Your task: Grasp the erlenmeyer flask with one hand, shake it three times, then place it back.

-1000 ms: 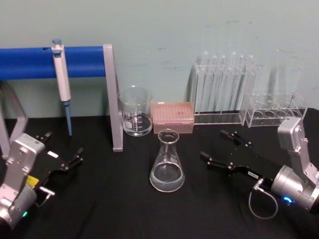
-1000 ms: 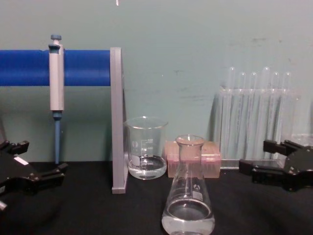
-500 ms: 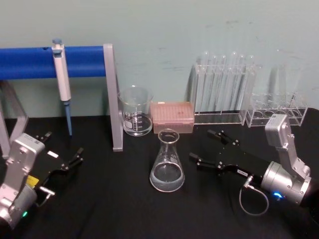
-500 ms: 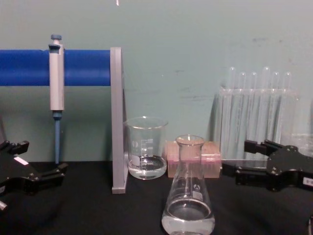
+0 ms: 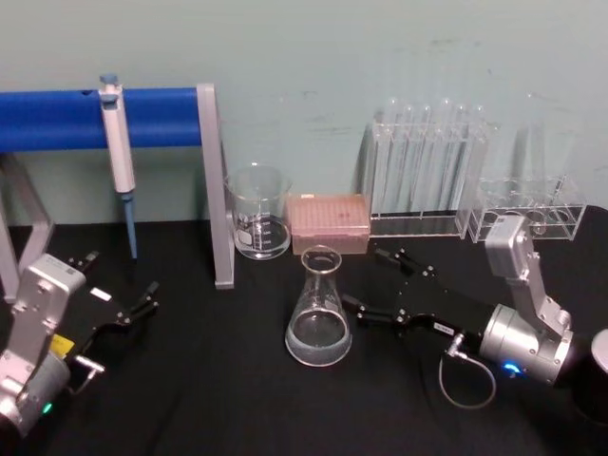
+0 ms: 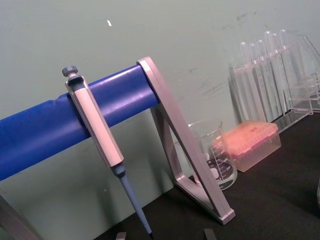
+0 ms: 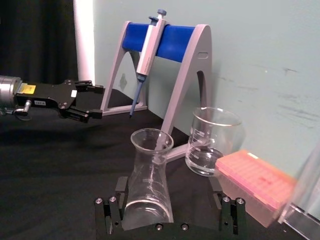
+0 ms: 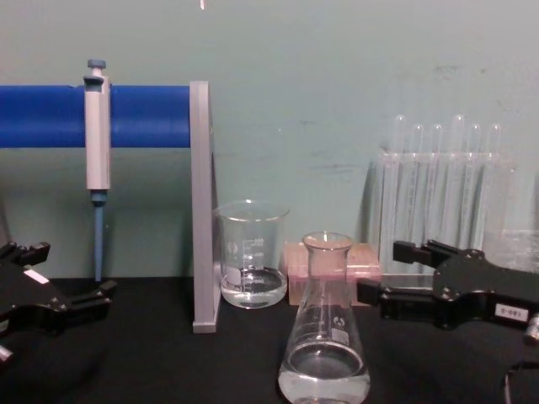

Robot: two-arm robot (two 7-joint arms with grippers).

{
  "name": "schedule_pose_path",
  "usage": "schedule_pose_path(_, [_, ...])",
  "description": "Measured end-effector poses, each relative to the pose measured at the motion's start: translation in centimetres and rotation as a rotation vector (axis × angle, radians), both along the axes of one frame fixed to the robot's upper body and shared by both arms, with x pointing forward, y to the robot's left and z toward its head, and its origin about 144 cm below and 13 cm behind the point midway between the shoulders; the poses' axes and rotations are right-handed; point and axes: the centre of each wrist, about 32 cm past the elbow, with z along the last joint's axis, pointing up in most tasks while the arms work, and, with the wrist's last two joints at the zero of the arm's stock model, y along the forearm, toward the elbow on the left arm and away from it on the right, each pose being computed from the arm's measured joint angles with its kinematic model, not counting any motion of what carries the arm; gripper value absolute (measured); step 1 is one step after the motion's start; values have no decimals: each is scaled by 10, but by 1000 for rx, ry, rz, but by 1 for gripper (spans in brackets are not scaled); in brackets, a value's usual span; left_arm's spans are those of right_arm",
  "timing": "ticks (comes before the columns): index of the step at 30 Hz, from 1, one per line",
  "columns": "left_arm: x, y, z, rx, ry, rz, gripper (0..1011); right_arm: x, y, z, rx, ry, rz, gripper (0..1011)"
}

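The erlenmeyer flask (image 5: 318,309) stands upright on the black table near its middle, with a little clear liquid in its base; it also shows in the chest view (image 8: 324,332). My right gripper (image 5: 363,277) is open just right of the flask, well above the table, its nearer fingertip close beside the glass. From the right wrist, the flask (image 7: 149,180) stands in front of the wide gap between the fingers (image 7: 118,201), untouched. In the chest view the right gripper (image 8: 379,271) reaches in from the right. My left gripper (image 5: 119,275) rests open at the far left.
Behind the flask stand a glass beaker (image 5: 258,223), a pink tip box (image 5: 328,220) and clear test tube racks (image 5: 423,180). A pipette (image 5: 118,142) hangs on a blue stand with a grey leg (image 5: 214,190) at the back left.
My right gripper has moved left across the table toward the flask, staying open. The flask and the left arm have not moved.
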Motion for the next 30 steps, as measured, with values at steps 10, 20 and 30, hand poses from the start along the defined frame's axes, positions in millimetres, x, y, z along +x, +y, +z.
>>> schedule_pose_path(10, [0, 0, 0, 0, 0, 0, 1001, 6, 13, -1, 6, 7, 28, 1000])
schedule_pose_path(20, [0, 0, 0, 0, 0, 0, 1001, 11, 27, -1, 10, 12, 43, 1000])
schedule_pose_path(30, [0, 0, 0, 0, 0, 0, 1001, 17, 40, -2, 8, 19, 38, 1000])
